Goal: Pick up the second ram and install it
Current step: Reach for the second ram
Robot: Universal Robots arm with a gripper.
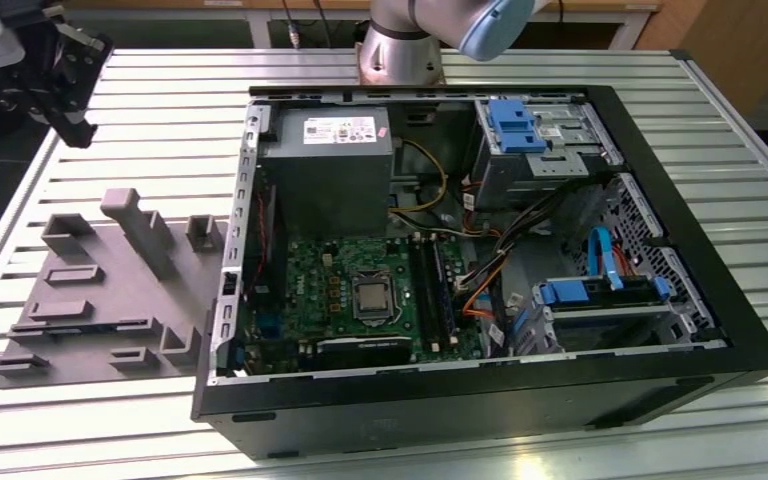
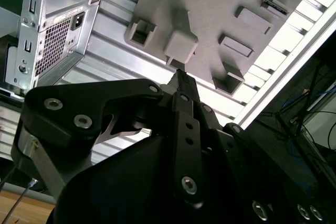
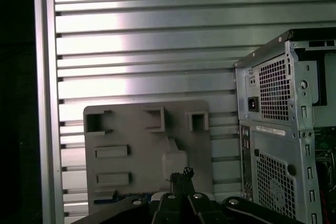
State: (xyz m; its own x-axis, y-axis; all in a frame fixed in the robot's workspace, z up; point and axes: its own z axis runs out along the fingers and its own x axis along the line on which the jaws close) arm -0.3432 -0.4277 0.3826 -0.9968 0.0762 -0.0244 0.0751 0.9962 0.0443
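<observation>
The slatted table (image 1: 157,80) carries an open case (image 1: 491,400) and, by its edge on the exterior view's left, a grey tray (image 1: 104,290). The gripper (image 2: 178,75) hovers above the tray, fingers pressed together and empty. The ram (image 1: 84,326) stands in a slot along the tray's near edge.

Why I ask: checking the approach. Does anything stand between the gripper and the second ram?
Nothing visible does. The black gripper hangs above the slatted table, apart from the grey plastic holder tray whose edge slot holds the dark blue memory stick.
</observation>
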